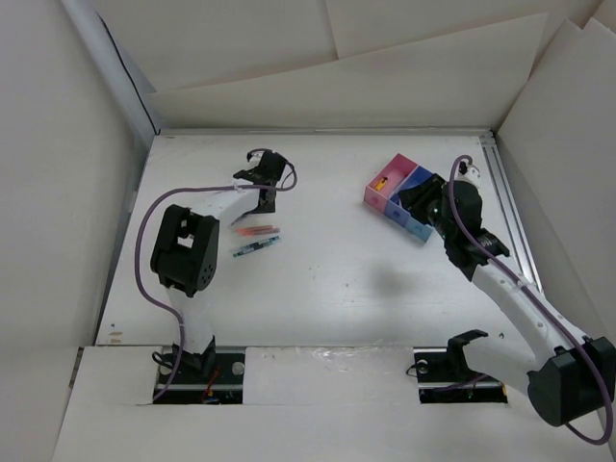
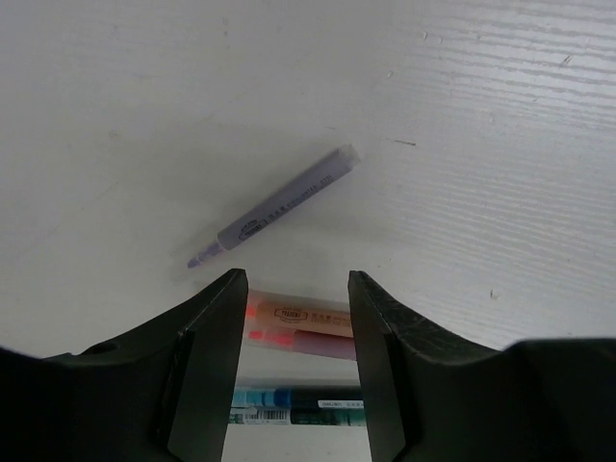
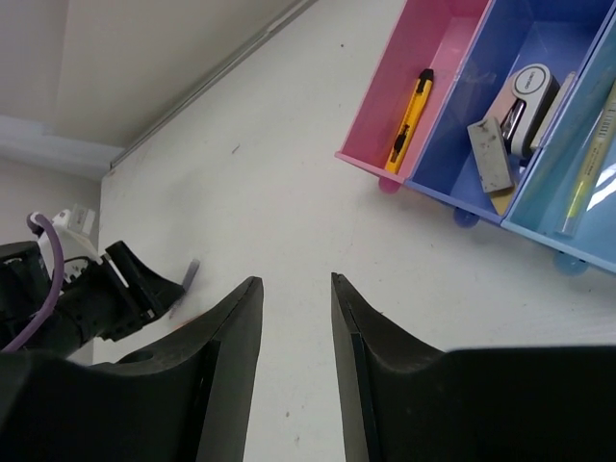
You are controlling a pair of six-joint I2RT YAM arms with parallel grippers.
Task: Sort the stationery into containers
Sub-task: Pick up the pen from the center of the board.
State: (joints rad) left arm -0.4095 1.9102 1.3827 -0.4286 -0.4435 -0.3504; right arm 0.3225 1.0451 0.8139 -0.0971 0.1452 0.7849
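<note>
My left gripper (image 1: 265,200) (image 2: 294,279) is open and empty, low over the table. A grey-blue pen (image 2: 279,205) lies just beyond its tips. An orange pen (image 2: 308,315), a pink pen (image 2: 306,341) and a teal pen (image 2: 298,406) lie side by side under and behind the fingers, also in the top view (image 1: 257,231). The joined containers (image 1: 383,185) stand at the back right. The pink box (image 3: 438,58) holds a yellow-black piece (image 3: 409,120), the purple-blue box (image 3: 553,38) holds an eraser and other small items, and the light blue box (image 3: 577,231) holds a yellowish pen (image 3: 589,159). My right gripper (image 1: 412,199) (image 3: 296,281) is open and empty beside the boxes.
White walls enclose the table on the left, back and right, with a metal rail (image 1: 510,207) along the right edge. The left arm (image 3: 96,298) shows at the left of the right wrist view. Its purple cable (image 1: 144,241) loops beside it.
</note>
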